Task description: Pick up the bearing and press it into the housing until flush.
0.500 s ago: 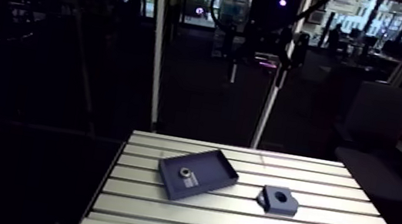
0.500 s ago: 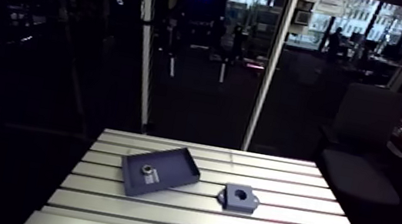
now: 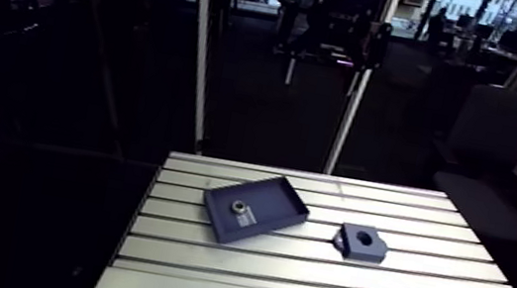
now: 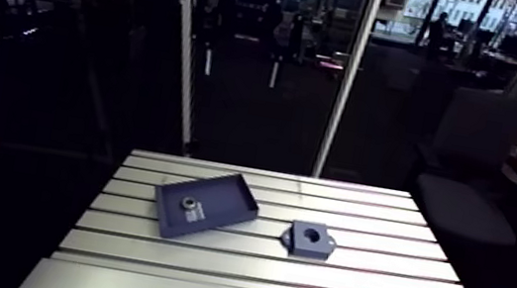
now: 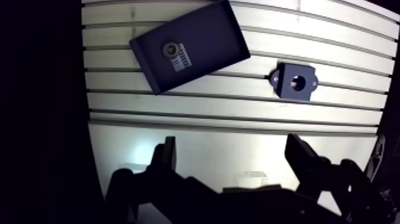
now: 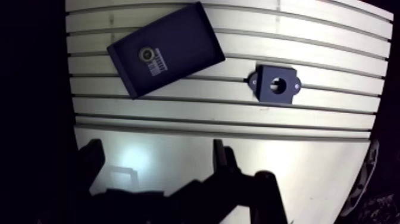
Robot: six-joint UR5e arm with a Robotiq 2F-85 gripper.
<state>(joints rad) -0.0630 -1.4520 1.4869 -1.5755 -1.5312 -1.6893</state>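
Camera's swung a touch with the arm, so the whole arm view has shifted, but nothing on the table point(image 5: 178, 101) has budged: tray point(image 5: 208, 36) and housing point(image 5: 294, 83) lie just where they did. And the claw point(image 5: 231, 143) is hanging high, fingers point(image 5: 168, 149) spread wide, gripping nothing at all. Reads like the approach, with the pick not yet begun.

Bearing point(image 5: 170, 49) sits inside the tray, lying flat, beside a small pale label. My guess is the tray is there to stop it rolling and to serve it up ring-face up for a grab from above. Housing rests flat on the slats, well apart from the tray, its bore facing up and empty, ready for a straight downward press.

From the wrist view the bearing lies well ahead of the claw, out beyond one finger; the housing lies ahead beyond the other. So the claw needs to travel forward and drop over the tray before it can close
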